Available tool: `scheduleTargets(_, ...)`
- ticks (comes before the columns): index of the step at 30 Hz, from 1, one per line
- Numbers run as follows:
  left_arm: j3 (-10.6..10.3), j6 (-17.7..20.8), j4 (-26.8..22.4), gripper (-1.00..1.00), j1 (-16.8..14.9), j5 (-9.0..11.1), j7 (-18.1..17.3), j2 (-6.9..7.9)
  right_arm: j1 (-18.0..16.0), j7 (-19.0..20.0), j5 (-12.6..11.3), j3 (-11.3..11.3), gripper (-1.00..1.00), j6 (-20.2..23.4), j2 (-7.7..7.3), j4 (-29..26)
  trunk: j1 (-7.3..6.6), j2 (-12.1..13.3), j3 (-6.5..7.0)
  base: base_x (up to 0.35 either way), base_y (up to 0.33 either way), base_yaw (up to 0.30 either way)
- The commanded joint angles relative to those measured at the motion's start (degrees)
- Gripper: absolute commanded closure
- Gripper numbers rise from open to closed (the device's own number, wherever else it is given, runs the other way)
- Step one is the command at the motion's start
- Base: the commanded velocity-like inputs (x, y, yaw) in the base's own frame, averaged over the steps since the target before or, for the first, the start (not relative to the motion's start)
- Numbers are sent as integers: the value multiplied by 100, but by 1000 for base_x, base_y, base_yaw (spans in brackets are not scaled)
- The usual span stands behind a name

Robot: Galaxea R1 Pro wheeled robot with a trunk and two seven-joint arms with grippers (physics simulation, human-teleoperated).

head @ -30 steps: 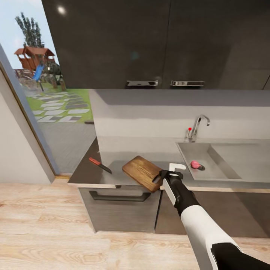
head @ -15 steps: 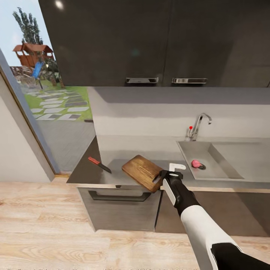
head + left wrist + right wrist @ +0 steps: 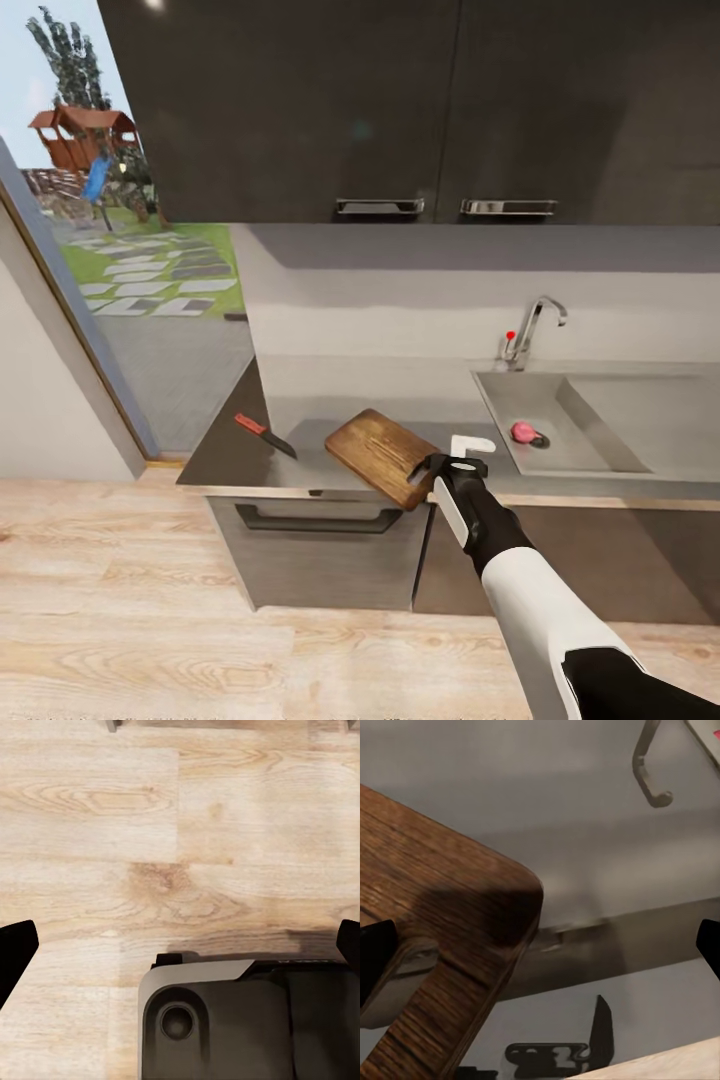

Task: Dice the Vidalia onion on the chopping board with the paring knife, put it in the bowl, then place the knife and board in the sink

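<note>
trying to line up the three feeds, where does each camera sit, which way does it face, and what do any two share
Head view: high on the robot, looking forward and down at the countertop and sink; the right arm reaches in, its right gripper by the chopping board.
Left wrist view: on the left arm, facing down at the wooden floor; dark fingertips at the picture's edges, grey robot base below.
Right wrist view: on the right arm, close over the chopping board's corner; dark fingertips at the edges.
Shared: head and right wrist views both show board and countertop.

Right arm (image 3: 520, 590): white shell on the forearm, black sections at the elbow and wrist, with a white panel along the wrist link. Right gripper (image 3: 447, 463): black body and fingers. Base housing (image 3: 247, 1020) in the left wrist view: dark grey, rounded corners, one circular recess.
</note>
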Motion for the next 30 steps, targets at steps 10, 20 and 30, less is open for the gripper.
scheduleTargets(10,-2,-8,-7,-100,1,4,-3,1,-4,-30,-32,6,-100,24,5,0,3,-12,-79,0,25,0)
scheduleTargets(20,-2,-8,-7,-100,1,5,-5,1,-4,-30,-34,8,-100,24,5,0,3,-12,-146,0,12,0)
scheduleTargets(30,-2,-8,-7,-100,1,5,-3,1,-4,-30,-34,7,-100,24,5,0,3,-12,-213,0,0,0)
